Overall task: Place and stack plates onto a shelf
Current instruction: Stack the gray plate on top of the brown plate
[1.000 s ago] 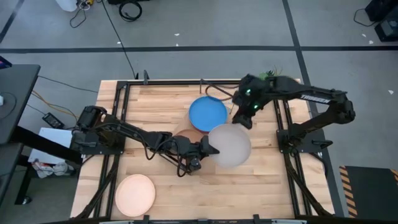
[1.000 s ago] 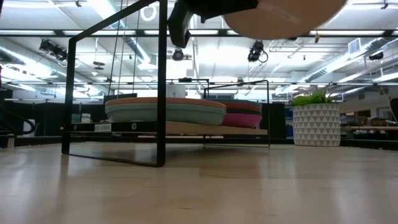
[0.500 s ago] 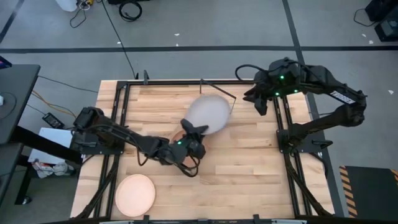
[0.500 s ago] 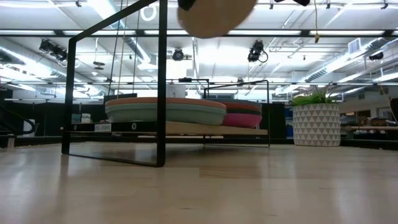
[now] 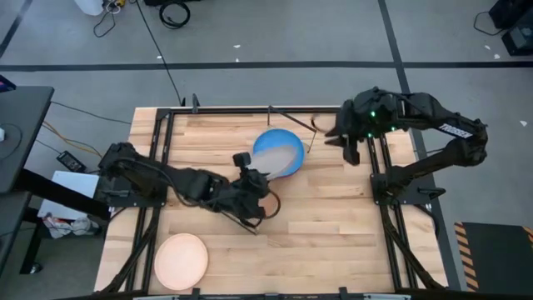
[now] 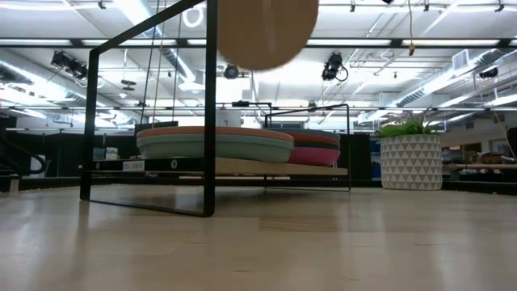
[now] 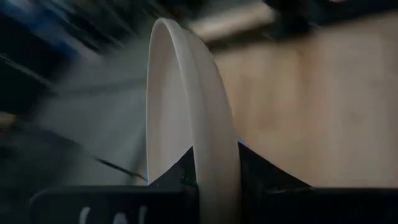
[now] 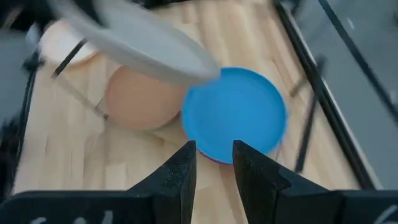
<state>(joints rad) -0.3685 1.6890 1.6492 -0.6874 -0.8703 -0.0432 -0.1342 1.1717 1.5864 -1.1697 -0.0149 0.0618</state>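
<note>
My left fingers are clamped on the rim of the grey plate, one on each face, and the plate stands on edge between them in my left wrist view. From above, my left gripper holds that grey plate in the air over the shelf, where it covers part of the bright blue plate lying on top there. In the low view the held plate hangs above the shelf's board, clear of the stacks.

On the shelf board, the low view shows a teal plate with a terracotta-coloured one on it at one end, and a magenta plate at the other end. My right wrist view shows the bright blue plate topping one stack and a terracotta plate topping the stack beside it, with the grey plate tilted over both.

My right gripper waits just off the shelf's end nearest my right arm, its fingers apart with nothing between them.

The cream plate lies on the tabletop, well apart from the shelf, toward my left arm's side.
</note>
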